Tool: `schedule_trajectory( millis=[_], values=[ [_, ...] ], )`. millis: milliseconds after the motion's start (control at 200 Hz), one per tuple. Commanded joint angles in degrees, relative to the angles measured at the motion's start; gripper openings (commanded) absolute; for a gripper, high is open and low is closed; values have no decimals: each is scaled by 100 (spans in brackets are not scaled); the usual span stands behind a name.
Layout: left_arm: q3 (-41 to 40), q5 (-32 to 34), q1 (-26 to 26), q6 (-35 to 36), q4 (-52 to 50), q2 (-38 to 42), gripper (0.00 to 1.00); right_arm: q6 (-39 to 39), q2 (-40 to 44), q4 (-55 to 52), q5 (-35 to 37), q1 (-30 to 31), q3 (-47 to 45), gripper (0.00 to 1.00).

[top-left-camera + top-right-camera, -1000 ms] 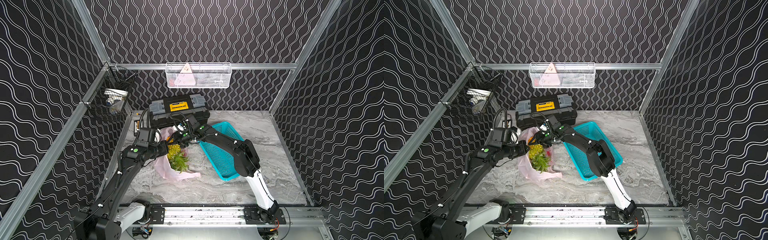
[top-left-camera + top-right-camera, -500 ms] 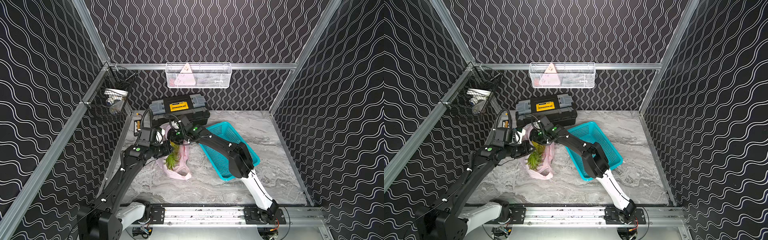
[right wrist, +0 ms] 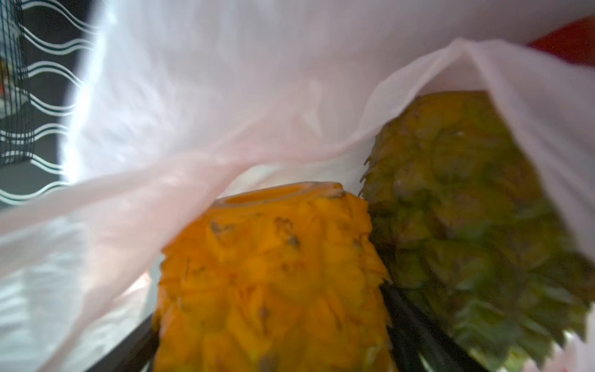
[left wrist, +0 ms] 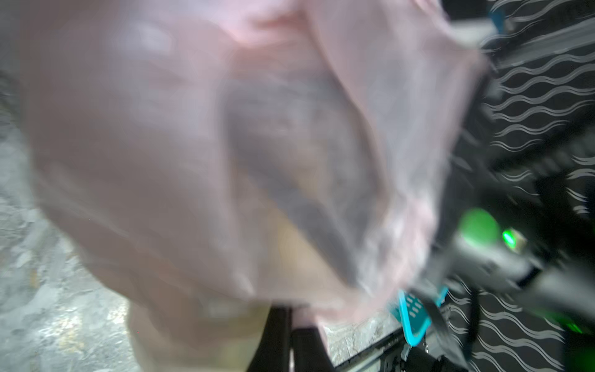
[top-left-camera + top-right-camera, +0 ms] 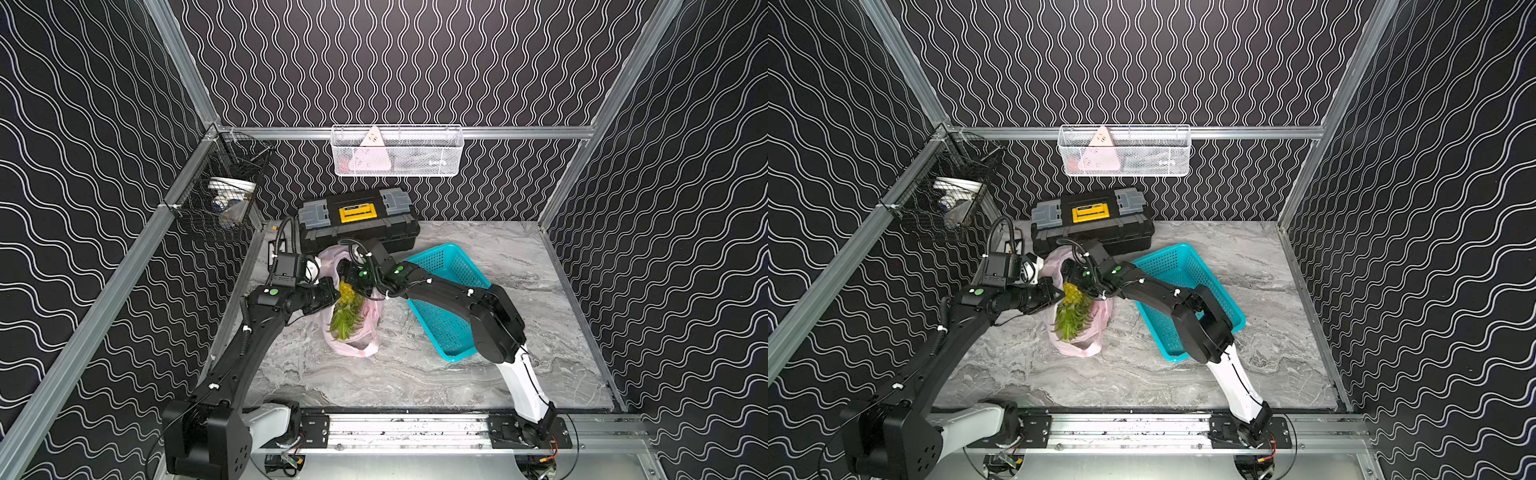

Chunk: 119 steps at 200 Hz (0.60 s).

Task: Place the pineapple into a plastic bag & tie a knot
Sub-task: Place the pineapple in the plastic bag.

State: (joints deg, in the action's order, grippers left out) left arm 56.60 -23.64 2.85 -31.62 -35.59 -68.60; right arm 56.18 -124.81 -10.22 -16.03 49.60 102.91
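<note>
Half done, I reckon: yellow spiky pineapple (image 5: 348, 293) sits inside thin pale-pink plastic bag (image 5: 361, 349). Left jaws clench its rim; right jaws sit around the fruit, grip can't be told. Next: withdraw, tie knot.

Robot-laboratory test cell: aluminium-profile frame (image 5: 415, 132), black wave-patterned wall panels (image 5: 415, 62), marble-look tabletop (image 5: 415, 374), front rail (image 5: 415, 430) carrying robot arms (image 5: 257, 324), white wire basket (image 5: 397, 151), black wire basket (image 5: 216, 208), toolbox (image 5: 357, 224).

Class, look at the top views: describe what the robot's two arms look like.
Both are chains of black links. The left arm and the right arm each have a white segment near the base rail, round green dots at joints, small white cable clips, and black cables looping at the wrist.
</note>
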Motion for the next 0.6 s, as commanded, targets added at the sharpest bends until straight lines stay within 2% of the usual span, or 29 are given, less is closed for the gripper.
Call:
schedule_trajectory(
  millis=[0, 145, 230, 370, 430, 530, 590],
  values=[
    [154, 209, -115, 56, 108, -168, 0, -318, 446, -412, -283, -46, -182, 97],
    [126, 136, -197, 75, 227, -336, 0, -979, 732, -1136, -173, -104, -23, 98],
    [105, 79, -208, 59, 265, -361, 1, -1080, 629, -1322, -389, -191, 61, 92],
    [272, 214, -248, 204, 76, -333, 5, -1377, 809, -1552, -383, -210, 68, 92],
    [408, 305, -258, 307, -67, -368, 15, -1639, 1022, -1771, -374, -212, 106, 92],
    [637, 599, -273, 469, -350, -380, 37, -2043, 1464, -2002, -331, -212, 23, 92],
    [788, 832, -272, 539, -554, -315, 45, -2309, 1679, -2213, -330, -239, 45, 92]
  ],
)
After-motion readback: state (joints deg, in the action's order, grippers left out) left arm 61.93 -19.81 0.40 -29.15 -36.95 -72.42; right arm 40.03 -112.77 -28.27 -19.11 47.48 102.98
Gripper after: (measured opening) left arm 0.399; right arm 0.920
